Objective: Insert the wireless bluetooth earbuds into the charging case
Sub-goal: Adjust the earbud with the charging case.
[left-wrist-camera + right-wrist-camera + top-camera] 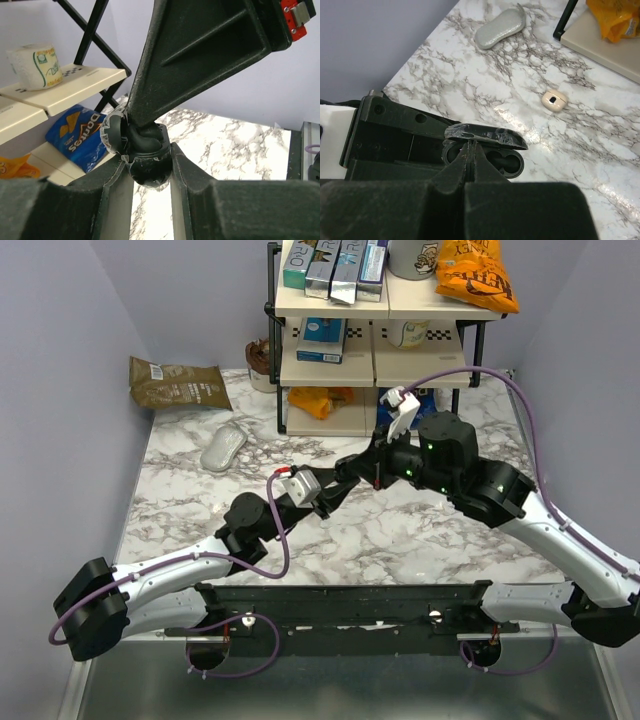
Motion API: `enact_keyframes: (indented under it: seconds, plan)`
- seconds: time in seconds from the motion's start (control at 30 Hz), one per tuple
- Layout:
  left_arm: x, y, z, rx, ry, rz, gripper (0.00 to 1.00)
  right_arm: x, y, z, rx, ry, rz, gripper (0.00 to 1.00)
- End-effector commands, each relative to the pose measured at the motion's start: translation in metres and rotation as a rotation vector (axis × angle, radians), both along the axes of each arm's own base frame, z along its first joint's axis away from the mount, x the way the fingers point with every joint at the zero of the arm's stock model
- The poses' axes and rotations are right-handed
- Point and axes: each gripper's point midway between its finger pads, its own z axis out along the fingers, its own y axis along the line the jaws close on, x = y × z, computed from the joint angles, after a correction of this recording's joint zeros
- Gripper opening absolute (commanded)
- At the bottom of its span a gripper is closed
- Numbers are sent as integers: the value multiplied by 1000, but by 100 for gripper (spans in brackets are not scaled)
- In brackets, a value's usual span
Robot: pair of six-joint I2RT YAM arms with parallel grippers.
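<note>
**A:** Surface, background?

**B:** White grey-veined marble table (450, 530), lavender walls (60, 360) on both sides. The black oval plastic charging case (505, 162) is held up over mid-table with its lid (485, 136) flipped open.

**A:** Jaws?

**B:** Left gripper (147, 172) is clamped on the case body from both sides. Right gripper (470, 152) has its fingertips pressed together, tips down in one well of the case. The tiny black earbuds don't show against the black wells, so I can't tell if one is pinched.

**A:** Room around the case?

**B:** Open marble under it and to either side. Close behind the case is a black-frame cream shelf rack (425, 370), with a blue Doritos bag (75, 134) low in it and an orange chip bag (478, 278) on top.

**A:** Loose stuff?

**B:** Grey oval pod (223, 449) back-left of the case. Brown foil bag (178, 383) farther back-left, at the wall. Small beige rounded piece (554, 100) on the marble beyond the case, apart from it.
</note>
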Motion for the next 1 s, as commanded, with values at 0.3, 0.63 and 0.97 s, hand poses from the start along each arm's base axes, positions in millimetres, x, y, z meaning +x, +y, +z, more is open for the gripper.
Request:
enact_keyframes:
  seconds: [0.3,0.63,0.97]
  plan:
    - [-8,2,43,-154,-43,-27,0,-4,-13,14,73,-75,-24,0]
    - [-5,-4,45,-162,-5,-37,0,-6,-13,23,120,-119,-9,0]
    - [-7,-5,43,-148,-19,-47,0,-5,-16,31,129,-137,-21,10]
